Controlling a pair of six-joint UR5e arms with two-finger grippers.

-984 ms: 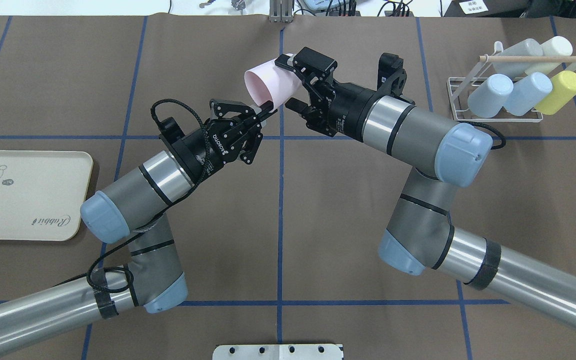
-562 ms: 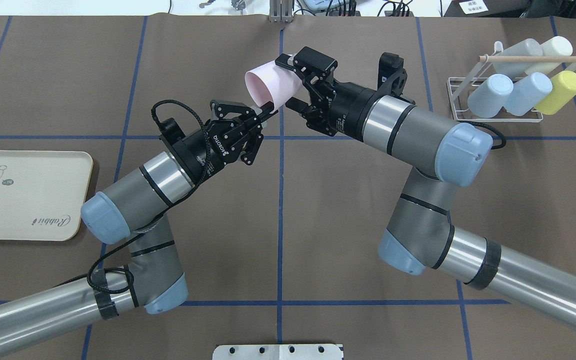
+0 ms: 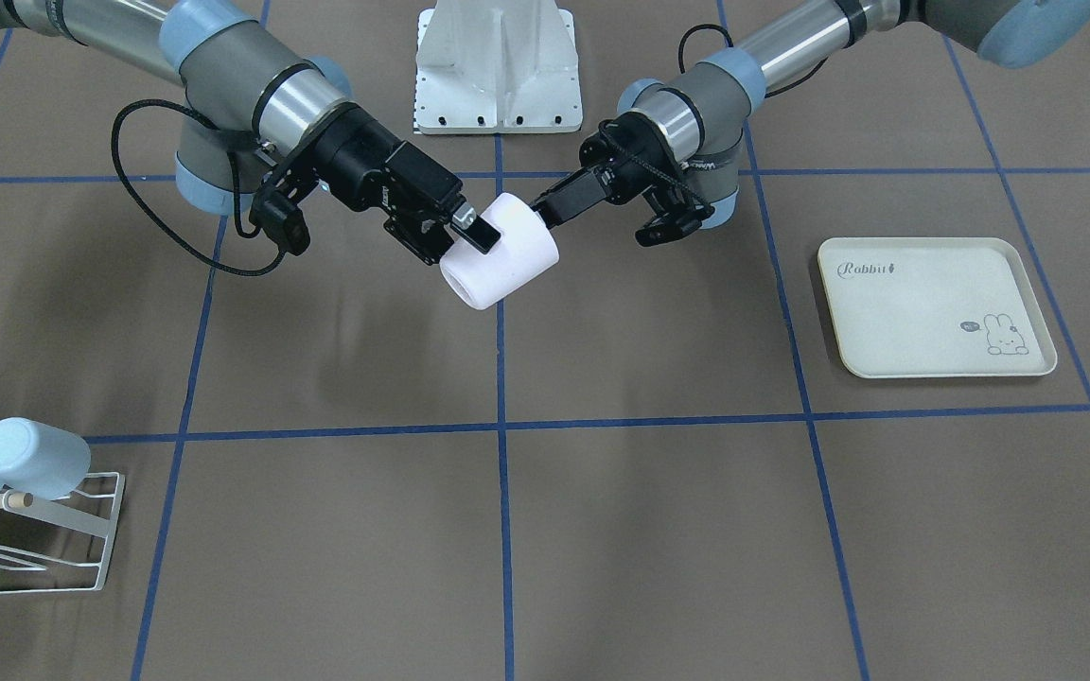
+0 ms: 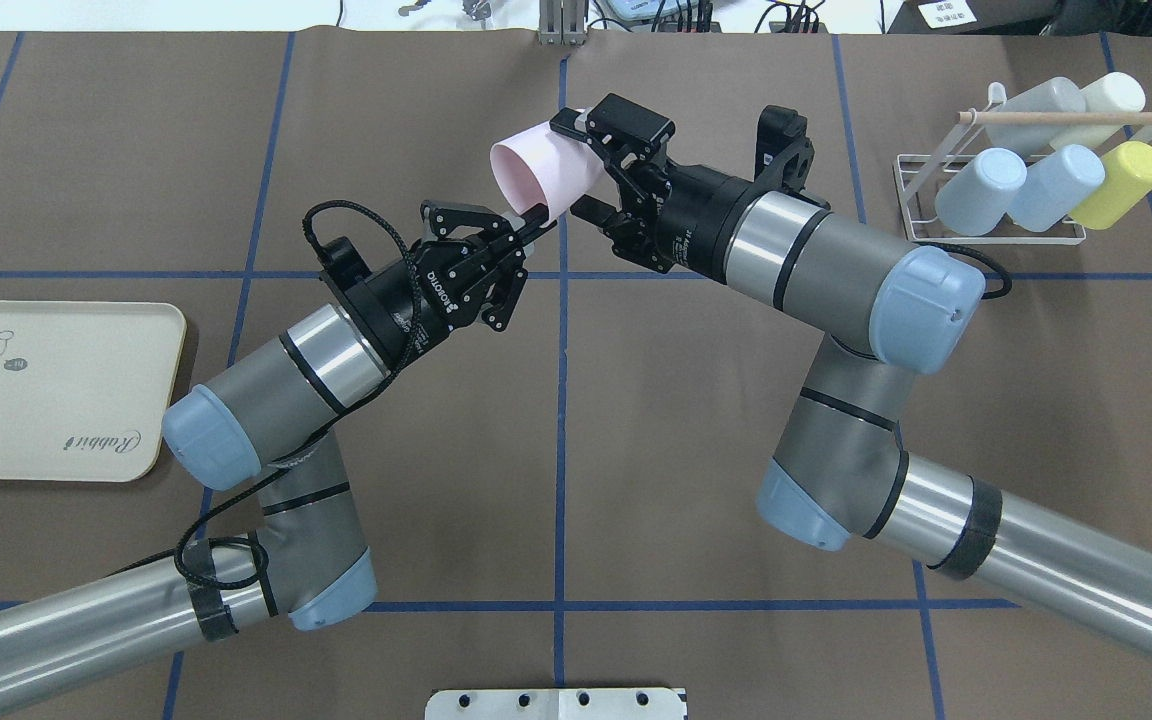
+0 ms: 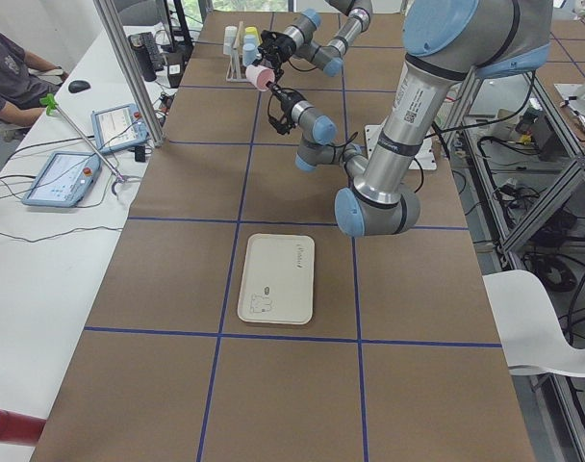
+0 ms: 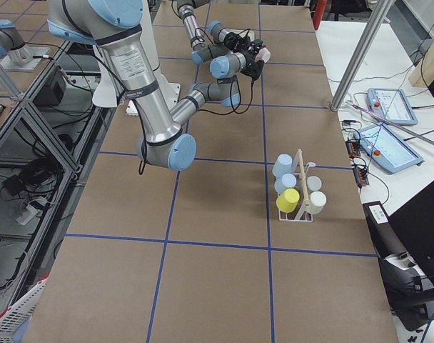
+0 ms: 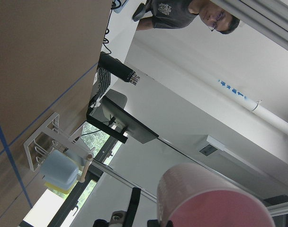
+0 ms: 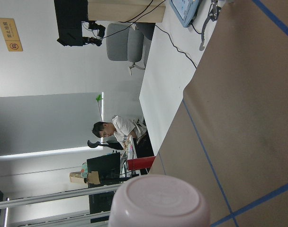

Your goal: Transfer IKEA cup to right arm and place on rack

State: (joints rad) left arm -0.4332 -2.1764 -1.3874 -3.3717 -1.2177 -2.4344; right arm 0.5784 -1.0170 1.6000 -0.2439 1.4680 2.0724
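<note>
Far left, the cream rectangular tray with the rabbit print (image 4: 66, 380) lies on the brown paper-covered table (image 4: 636, 420), well apart from the action; it seems to play no part in this step.

The silver-grey left arm (image 4: 266, 390) reaches toward the table's middle so its black two-finger left gripper (image 4: 534, 218) can offer its load in mid-air; its fingers are drawn nearly together, pinching the wall of the pale pink plastic cup (image 4: 536, 165) at the open rim, which leaves the body free for the other hand. The cup hangs tilted on its side over the centre line, clear of the table.

The black two-finger right gripper (image 4: 579, 166) straddles the cup's body behind the rim, jaws spread wide open and not yet closed on it. Only the left hand holds the cup, probably the pause before the left lets go.

The silver-grey right arm (image 4: 836, 260) with pale blue joint caps folds back toward the low white wire rack (image 4: 904, 198) at the far right, where pastel cups (image 4: 981, 190) already sit on prongs; the hand-over happens on the rack's side of the left arm, which shortens the carry.

Against the overhead pictures of a second ago, almost nothing differs; cup, arms and both grippers sit practically where they were, and the left fingers have not opened.
</note>
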